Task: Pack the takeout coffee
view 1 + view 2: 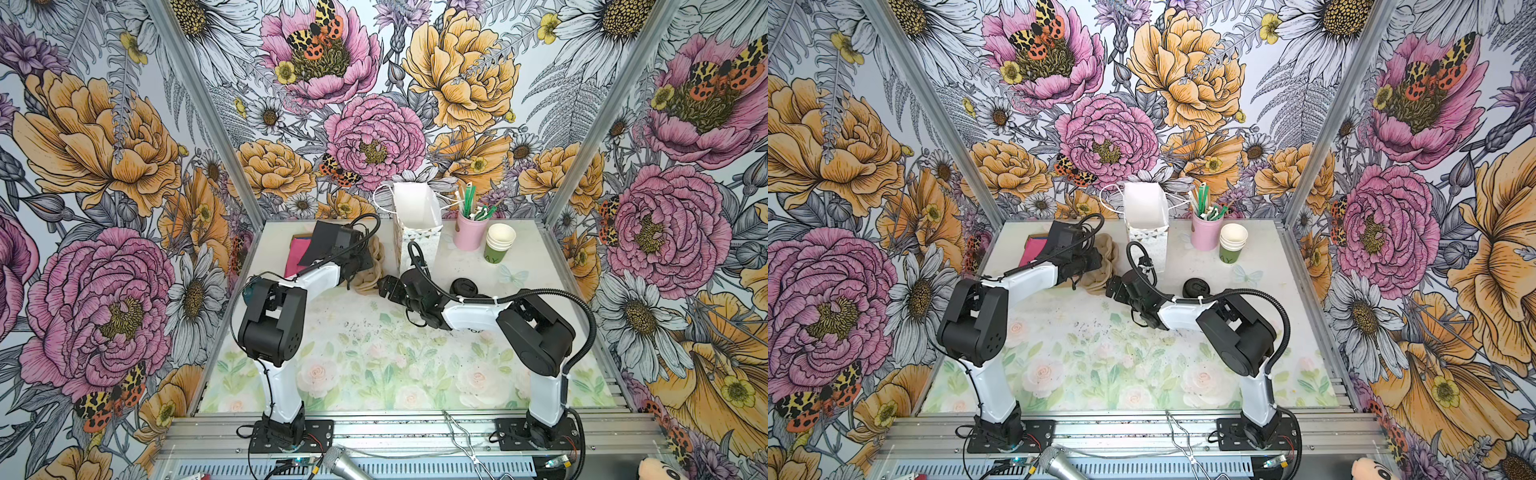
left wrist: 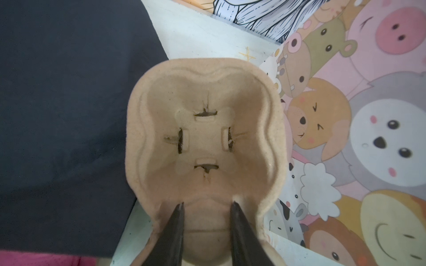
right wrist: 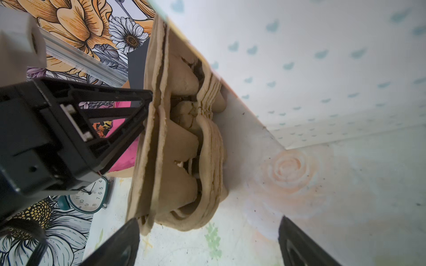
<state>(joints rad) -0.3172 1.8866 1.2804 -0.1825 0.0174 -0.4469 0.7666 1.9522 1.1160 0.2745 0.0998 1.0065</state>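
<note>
My left gripper (image 2: 208, 203) is part open around the rim of a brown pulp cup carrier (image 2: 202, 92), its fingertips either side of a ridge. In the right wrist view that carrier (image 3: 152, 138) rests on the stack of carriers (image 3: 212, 147) on the table. My right gripper (image 3: 208, 230) is open, with the near end of the stack just ahead of its fingers. In both top views the right gripper (image 1: 384, 286) (image 1: 1113, 286) is next to the carrier stack (image 1: 370, 278). The takeout coffee is not plainly in view. A black round lid (image 1: 463, 286) lies right of the right wrist, and I cannot tell whether a cup is under it.
A white paper bag (image 1: 415, 208) stands open at the back, close behind the carriers. Right of it are a pink cup of straws (image 1: 469, 232) and a stack of lidless cups (image 1: 498, 245). Pink and dark sheets (image 1: 299, 253) lie under the left wrist. A small clock (image 3: 90, 195) stands by the left wall.
</note>
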